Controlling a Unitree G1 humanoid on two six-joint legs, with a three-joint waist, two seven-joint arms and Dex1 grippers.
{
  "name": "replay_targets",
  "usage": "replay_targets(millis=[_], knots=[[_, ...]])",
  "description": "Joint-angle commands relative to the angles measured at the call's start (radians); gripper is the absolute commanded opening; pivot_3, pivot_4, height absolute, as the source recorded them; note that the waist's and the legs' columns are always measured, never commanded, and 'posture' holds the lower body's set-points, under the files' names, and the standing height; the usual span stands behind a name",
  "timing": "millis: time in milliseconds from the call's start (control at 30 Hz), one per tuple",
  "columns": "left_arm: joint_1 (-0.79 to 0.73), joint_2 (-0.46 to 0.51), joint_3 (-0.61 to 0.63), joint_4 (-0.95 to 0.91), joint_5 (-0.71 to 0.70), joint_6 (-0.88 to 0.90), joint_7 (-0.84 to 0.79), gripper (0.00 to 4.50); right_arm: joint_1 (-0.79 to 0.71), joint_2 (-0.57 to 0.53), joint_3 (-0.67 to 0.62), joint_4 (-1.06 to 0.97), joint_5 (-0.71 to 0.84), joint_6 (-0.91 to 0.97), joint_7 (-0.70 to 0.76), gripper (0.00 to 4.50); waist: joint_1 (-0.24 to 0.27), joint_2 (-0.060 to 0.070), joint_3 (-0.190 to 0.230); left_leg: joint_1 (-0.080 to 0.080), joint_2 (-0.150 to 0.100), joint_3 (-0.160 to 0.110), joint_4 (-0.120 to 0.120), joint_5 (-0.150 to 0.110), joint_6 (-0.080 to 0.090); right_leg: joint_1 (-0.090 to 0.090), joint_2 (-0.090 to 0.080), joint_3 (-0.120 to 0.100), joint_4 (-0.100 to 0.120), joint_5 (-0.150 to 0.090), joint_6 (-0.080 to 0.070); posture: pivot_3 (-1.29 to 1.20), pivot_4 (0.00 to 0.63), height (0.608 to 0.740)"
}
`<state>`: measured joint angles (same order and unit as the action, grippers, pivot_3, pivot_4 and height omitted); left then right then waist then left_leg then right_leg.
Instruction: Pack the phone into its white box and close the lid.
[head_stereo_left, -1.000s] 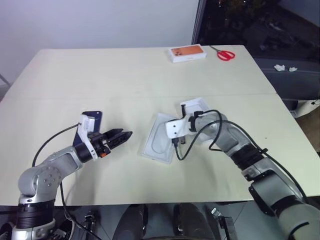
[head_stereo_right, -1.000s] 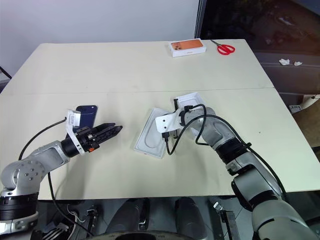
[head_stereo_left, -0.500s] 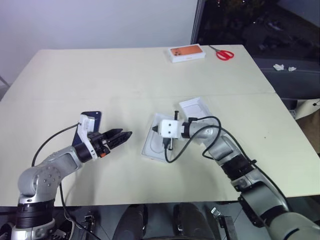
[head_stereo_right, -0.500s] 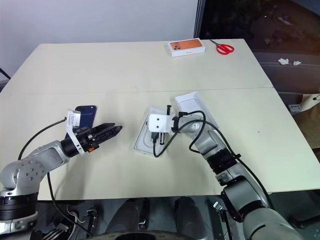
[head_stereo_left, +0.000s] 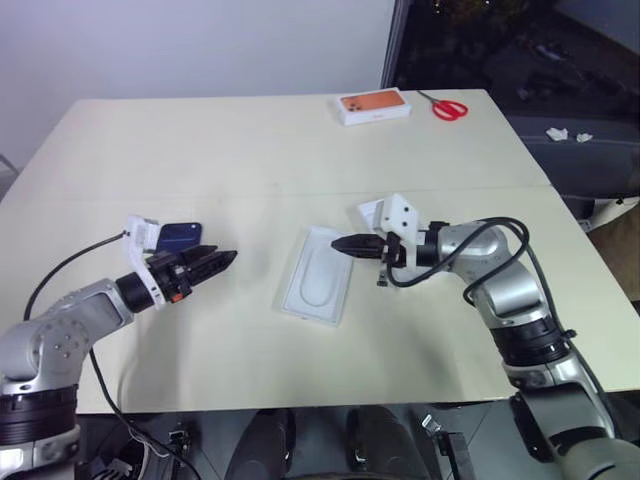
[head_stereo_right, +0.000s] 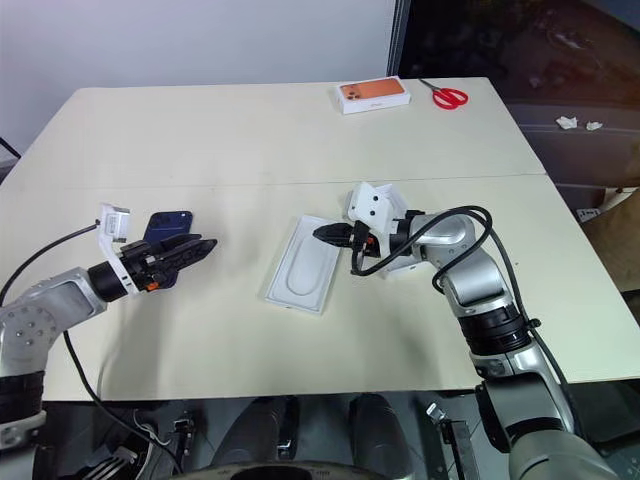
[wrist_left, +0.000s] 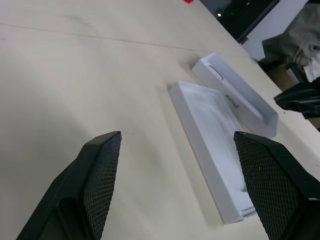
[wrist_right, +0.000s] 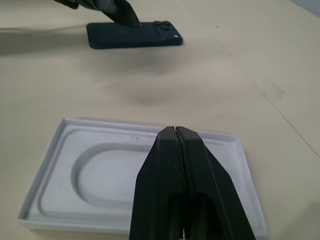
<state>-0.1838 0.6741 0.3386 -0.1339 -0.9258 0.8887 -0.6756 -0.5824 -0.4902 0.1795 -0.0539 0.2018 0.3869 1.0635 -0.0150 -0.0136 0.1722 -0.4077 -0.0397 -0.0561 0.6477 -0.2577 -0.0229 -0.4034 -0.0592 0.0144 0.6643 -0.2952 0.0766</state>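
1. while you look down over the arms, you see a broad cream table (head_stereo_left: 250, 150) with a faint seam running across its middle; behind it stands a pale wall, and to the far right a dark window area.
2. at the table's far edge you have an orange-topped box (head_stereo_left: 374, 106) and, just beside it, red-handled scissors (head_stereo_left: 451, 107).
3. your left gripper (head_stereo_left: 218, 260) hovers near the table's left side, its two black fingers spread wide with nothing between them.
4. the phone (wrist_right: 134, 36) lies flat on the table, back up, just behind that gripper; from the right wrist you see the left fingertips close above its edge, though you cannot tell whether they touch.
5. your right gripper (head_stereo_left: 342, 244) points left, its fingers pressed together and holding nothing, with the tip over the far end of the white insert (head_stereo_left: 318, 287) with the oval recess.
6. the insert lies flat near the table's middle.
7. a shallow white box part (wrist_left: 235, 93) lies just beside the insert on its right, largely hidden by your right wrist in the head views; you cannot tell whether it is the base or the lid.
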Motion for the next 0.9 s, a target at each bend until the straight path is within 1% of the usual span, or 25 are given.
replay_targets(millis=[33,133,200,233,300,433,500,600,667,767,900], knots=[[-0.015,0.038,0.053,0.011,-0.027,0.023,-0.025,3.8,0.0,0.003,0.002,-0.046,0.008,-0.013,-0.019,0.03,0.001,0.0,0.0,0.0,0.0,0.0,0.0,0.0,0.0,0.0,0.0,0.0,0.0,0.0,0.0,0.0,0.15,0.74],[-0.023,0.084,0.113,0.068,-0.05,0.048,-0.048,3.8,-0.006,0.016,0.033,-0.034,-0.022,-0.032,-0.047,0.03,0.0,0.0,0.0,0.0,0.0,0.0,0.0,0.0,0.0,0.0,0.0,0.0,0.0,0.0,0.0,0.0,0.15,0.74],[-0.023,0.134,0.137,0.14,-0.02,0.039,-0.074,3.8,-0.03,0.043,0.068,0.008,-0.069,-0.06,-0.091,0.03,-0.003,0.0,0.0,0.0,0.0,0.0,0.0,0.0,0.0,-0.001,0.0,0.0,0.0,0.0,0.0,0.0,0.15,0.74],[-0.021,0.177,0.141,0.213,0.018,0.025,-0.094,3.8,-0.064,0.09,0.108,0.061,-0.119,-0.091,-0.142,0.03,-0.008,0.0,0.0,0.0,0.0,0.0,0.0,0.0,0.0,-0.001,0.0,0.0,0.0,0.0,0.0,0.0,0.15,0.74],[-0.025,0.23,0.142,0.312,0.063,0.004,-0.126,3.8,-0.11,0.163,0.152,0.131,-0.174,-0.128,-0.204,0.03,-0.024,0.0,0.0,0.0,0.0,0.001,-0.001,0.001,-0.001,-0.002,0.001,0.001,0.001,0.0,0.0,0.0,0.15,0.74],[-0.061,0.285,0.132,0.458,0.121,-0.039,-0.203,3.8,-0.159,0.327,0.204,0.235,-0.206,-0.17,-0.277,0.03,-0.027,-0.001,0.0,-0.001,0.0,0.0,-0.003,0.003,-0.005,-0.005,0.001,0.001,0.001,0.0,0.0,0.0,0.15,0.74],[-0.098,0.302,0.124,0.564,0.155,-0.059,-0.237,3.8,-0.19,0.39,0.263,0.322,-0.277,-0.219,-0.329,0.03,-0.027,-0.002,0.0,-0.001,0.0,0.0,-0.003,0.003,-0.006,-0.005,0.001,0.001,0.001,0.0,0.0,0.0,0.15,0.74],[-0.164,0.303,0.092,0.712,0.223,-0.12,-0.276,3.8,-0.222,0.481,0.329,0.44,-0.338,-0.289,-0.377,0.03,-0.026,-0.002,0.0,-0.001,0.0,0.0,-0.002,0.003,-0.005,-0.006,0.001,0.0,0.002,0.0,0.0,0.0,0.15,0.74],[-0.198,0.288,0.07,0.767,0.262,-0.147,-0.28,3.8,-0.233,0.527,0.348,0.5,-0.359,-0.322,-0.4,0.03,-0.025,-0.003,-0.001,0.0,-0.001,-0.001,-0.002,0.003,-0.005,-0.007,0.001,-0.001,0.001,0.0,0.0,0.0,0.15,0.74],[-0.243,0.264,0.052,0.83,0.302,-0.168,-0.274,3.8,-0.24,0.557,0.367,0.56,-0.398,-0.362,-0.429,0.03,-0.026,-0.004,-0.001,-0.001,-0.001,-0.001,-0.002,0.003,-0.006,-0.007,0.0,-0.001,0.002,0.0,0.0,0.0,0.15,0.74],[-0.285,0.225,0.011,0.866,0.335,-0.141,-0.299,3.8,-0.243,0.588,0.385,0.637,-0.454,-0.394,-0.484,0.03,-0.028,-0.004,-0.002,-0.001,-0.001,-0.001,-0.001,0.003,-0.006,-0.006,0.0,-0.001,0.003,0.0,0.0,0.0,0.15,0.74]])
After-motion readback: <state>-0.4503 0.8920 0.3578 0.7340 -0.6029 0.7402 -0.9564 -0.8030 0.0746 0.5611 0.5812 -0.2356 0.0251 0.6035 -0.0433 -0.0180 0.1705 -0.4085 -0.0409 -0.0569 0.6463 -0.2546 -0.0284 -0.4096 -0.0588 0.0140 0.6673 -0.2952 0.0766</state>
